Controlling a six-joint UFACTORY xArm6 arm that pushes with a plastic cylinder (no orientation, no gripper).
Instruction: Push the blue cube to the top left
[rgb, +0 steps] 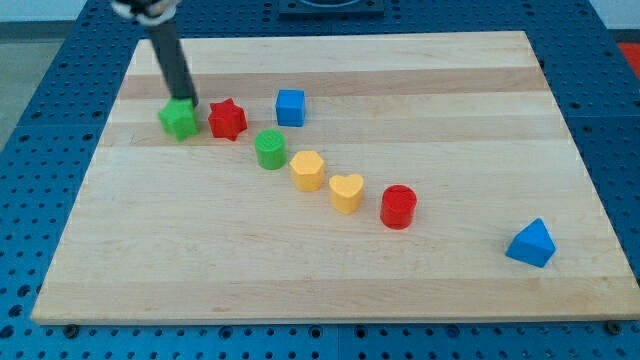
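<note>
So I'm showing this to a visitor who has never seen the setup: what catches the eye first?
A diagonal chain of blocks: green star, red star, green cylinder, yellow hexagon, yellow heart, red cylinder. My tip rests at the green star's top edge. The blue cube sits just above the chain.

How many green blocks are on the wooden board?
2. One green block is near the board's top left, with my tip touching its upper right edge. The other, a green cylinder, sits just right of and below the red star. None seem hidden.
</note>
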